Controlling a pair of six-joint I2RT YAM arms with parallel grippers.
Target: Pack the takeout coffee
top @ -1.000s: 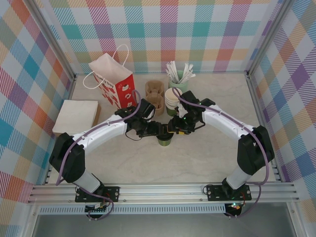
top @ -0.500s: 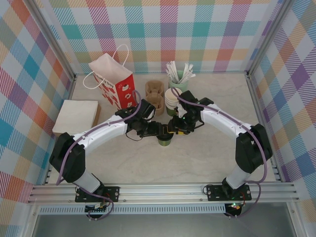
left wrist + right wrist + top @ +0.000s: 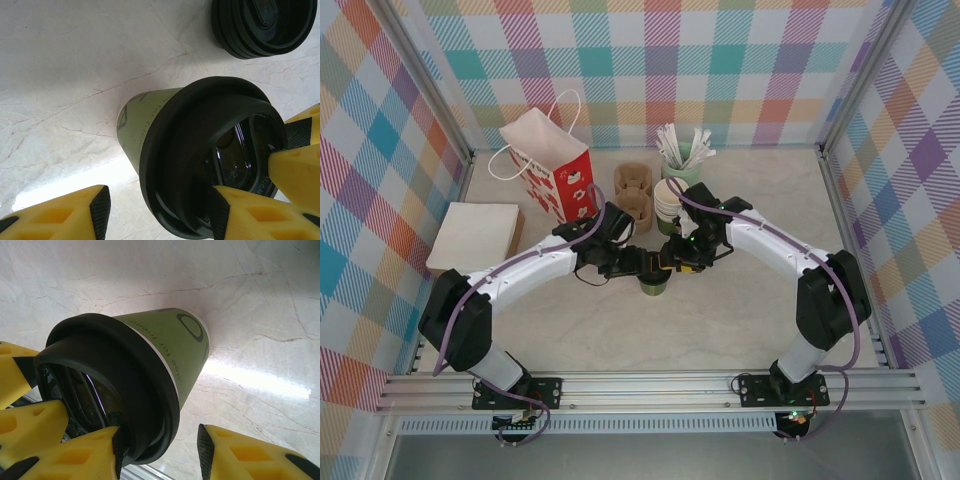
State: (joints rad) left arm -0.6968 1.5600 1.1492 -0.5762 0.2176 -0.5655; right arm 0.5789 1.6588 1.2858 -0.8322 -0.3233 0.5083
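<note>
Two grippers are meeting over the small dark green paper cup [image 3: 653, 288] with its round black plastic lid [image 3: 210, 150], which is standing upright mid-table. The left gripper [image 3: 157, 205] and the right gripper [image 3: 159, 440] are each straddling the lid's rim, jaws parted, clasping nothing. The cup is probably light and thin-walled, crushing easily, so gripping gently just under the lid seems safest. Farther back, the red-and-white paper bag [image 3: 552, 165] is standing.

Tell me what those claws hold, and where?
Nothing is gripped. The left gripper and right gripper each rest one finger on the black lid; the other finger stands off the green cup.
</note>
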